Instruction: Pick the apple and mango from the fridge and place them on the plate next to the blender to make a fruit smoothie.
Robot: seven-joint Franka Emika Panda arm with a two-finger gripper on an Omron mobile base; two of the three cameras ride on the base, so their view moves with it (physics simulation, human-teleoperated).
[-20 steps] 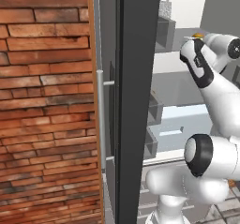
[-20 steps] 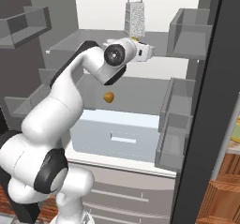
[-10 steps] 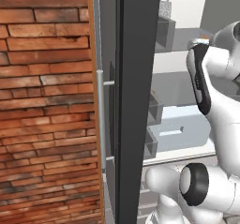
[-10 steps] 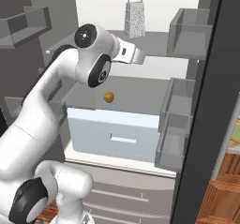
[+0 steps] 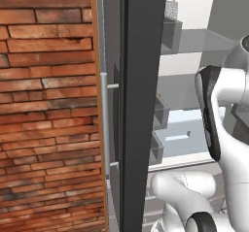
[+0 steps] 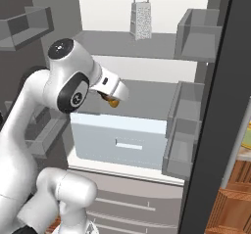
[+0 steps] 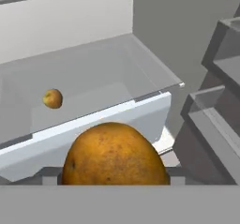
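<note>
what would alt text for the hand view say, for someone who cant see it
A large orange-yellow mango sits close at the bottom of the view, right at the gripper. Behind it, a small yellowish apple rests on the pale glass shelf inside the open fridge, with grey door bins to the right.

Two fruits are showing: one big orange-brown mango (image 7: pixel 115 153) up close and one small apple (image 7: pixel 52 98) sitting on the glass shelf. One metal grater (image 6: pixel 140 15) is standing on the top shelf, and one white drawer (image 6: pixel 120 139) is sitting below.
</note>
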